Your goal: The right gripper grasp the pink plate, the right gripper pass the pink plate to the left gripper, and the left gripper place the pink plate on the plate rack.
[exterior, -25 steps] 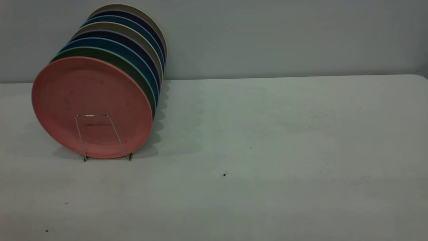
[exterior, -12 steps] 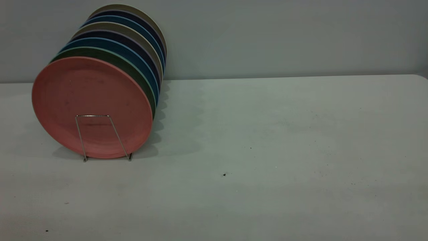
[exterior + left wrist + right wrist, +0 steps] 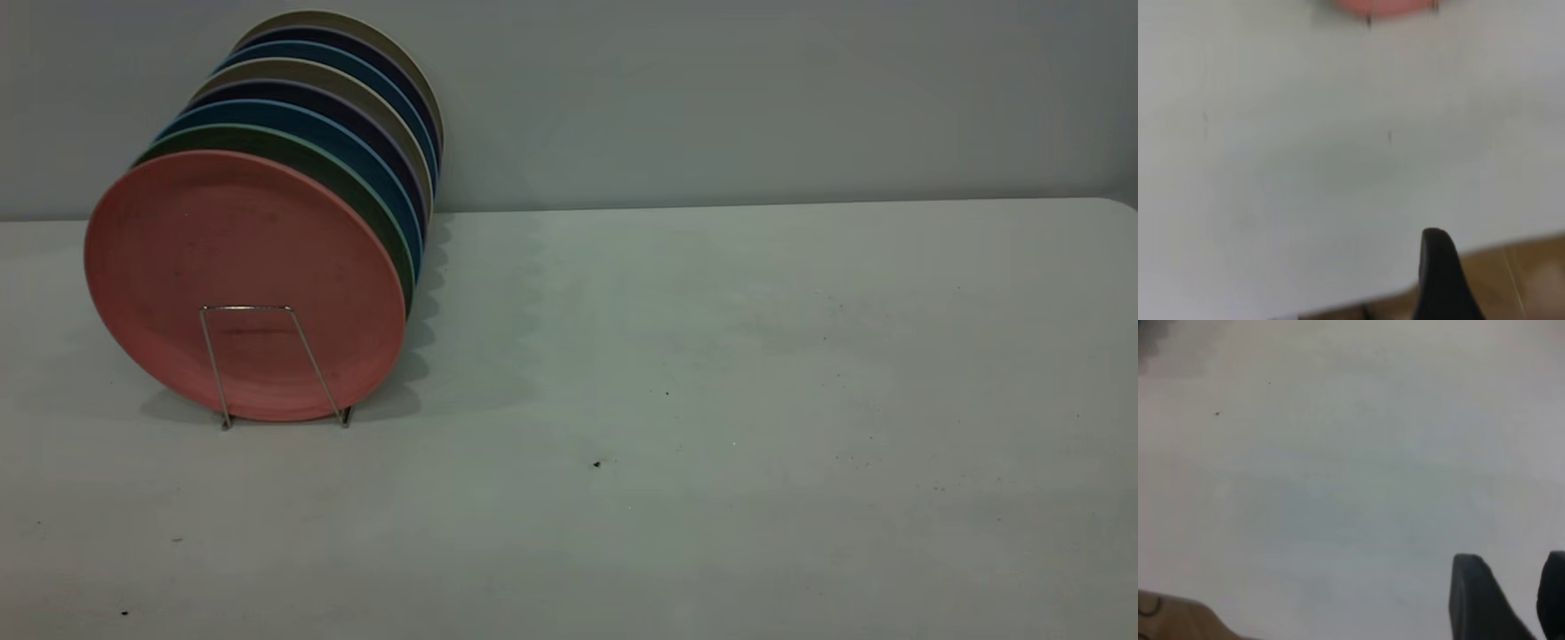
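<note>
The pink plate (image 3: 240, 258) stands upright at the front of the plate rack (image 3: 244, 308), behind the rack's front wire loop. No gripper touches it. Neither arm shows in the exterior view. In the left wrist view a sliver of the pink plate (image 3: 1385, 5) shows far off across bare table. My left gripper (image 3: 1438, 273) hangs near the table's edge, well away from it. My right gripper (image 3: 1511, 570) hovers over bare table, partly closed, with nothing between its fingers (image 3: 1471, 587).
Several more plates, green (image 3: 373, 213), blue, dark and beige (image 3: 356, 27), stand in a row behind the pink one. The white table (image 3: 711, 356) stretches to the right of the rack. Its edge and brown floor (image 3: 1525, 273) show in the left wrist view.
</note>
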### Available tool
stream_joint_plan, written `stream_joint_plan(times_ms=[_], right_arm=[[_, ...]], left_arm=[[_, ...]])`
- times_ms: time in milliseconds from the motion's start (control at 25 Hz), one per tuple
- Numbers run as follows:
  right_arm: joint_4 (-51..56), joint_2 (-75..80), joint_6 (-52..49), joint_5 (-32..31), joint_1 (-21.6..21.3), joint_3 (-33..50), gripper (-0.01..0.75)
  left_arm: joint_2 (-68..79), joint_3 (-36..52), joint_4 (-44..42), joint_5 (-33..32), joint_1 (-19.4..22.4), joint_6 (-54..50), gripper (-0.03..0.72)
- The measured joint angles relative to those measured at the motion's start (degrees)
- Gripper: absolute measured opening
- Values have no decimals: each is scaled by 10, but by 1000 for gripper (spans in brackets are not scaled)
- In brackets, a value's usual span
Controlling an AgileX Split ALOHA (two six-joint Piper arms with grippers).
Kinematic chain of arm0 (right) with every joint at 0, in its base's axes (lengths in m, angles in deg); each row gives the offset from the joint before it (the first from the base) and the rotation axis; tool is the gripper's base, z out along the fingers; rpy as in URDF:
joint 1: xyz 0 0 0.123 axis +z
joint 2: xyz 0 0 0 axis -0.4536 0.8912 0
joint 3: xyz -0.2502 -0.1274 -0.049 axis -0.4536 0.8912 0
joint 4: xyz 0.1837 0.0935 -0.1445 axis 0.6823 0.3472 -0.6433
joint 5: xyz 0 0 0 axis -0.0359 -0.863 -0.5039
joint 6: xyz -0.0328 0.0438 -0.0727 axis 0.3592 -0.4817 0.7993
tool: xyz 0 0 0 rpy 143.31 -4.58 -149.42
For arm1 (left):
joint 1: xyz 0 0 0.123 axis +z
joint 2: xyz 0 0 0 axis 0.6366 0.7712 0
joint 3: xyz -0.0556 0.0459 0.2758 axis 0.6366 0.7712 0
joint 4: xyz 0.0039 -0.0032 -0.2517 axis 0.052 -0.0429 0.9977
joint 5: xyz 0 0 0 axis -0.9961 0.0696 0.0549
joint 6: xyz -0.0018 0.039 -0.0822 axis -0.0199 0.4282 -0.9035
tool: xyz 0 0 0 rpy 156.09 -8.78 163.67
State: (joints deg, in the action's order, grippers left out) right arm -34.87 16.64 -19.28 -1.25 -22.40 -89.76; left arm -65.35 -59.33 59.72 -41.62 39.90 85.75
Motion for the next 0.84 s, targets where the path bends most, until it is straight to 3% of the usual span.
stream_joint_plan(times_ms=[840], right_arm=[[0, 0, 0, 0, 0, 0, 239]], left_arm=[[-35, -3, 1, -15, 10, 0, 482]])
